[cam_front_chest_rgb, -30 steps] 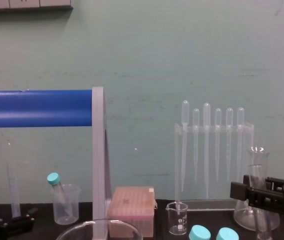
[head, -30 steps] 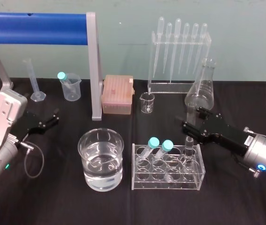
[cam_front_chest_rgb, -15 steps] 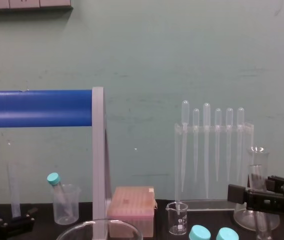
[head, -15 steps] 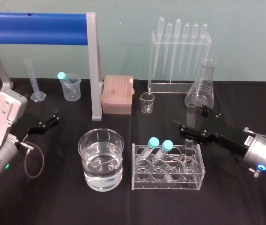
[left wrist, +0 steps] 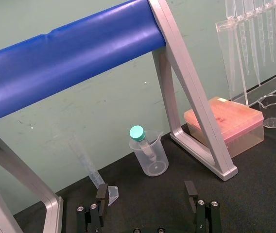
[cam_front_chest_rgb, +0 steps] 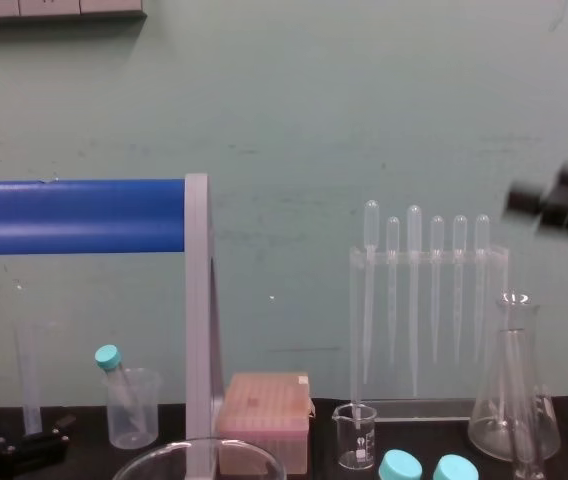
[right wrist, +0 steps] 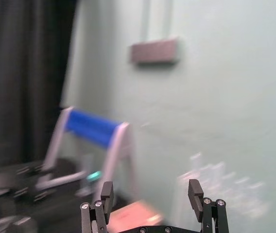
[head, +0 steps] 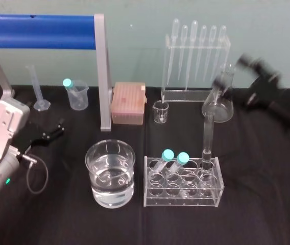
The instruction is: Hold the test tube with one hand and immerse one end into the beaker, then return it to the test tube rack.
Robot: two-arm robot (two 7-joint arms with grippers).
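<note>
Test tube stands upright in the back right hole of the rack, free of any grip. Beaker with water sits just left of the rack on the surface. Right tool is raised high at far right, blurred, fingers wide apart, empty. Left tool is low at far left, spread, empty.
</note>
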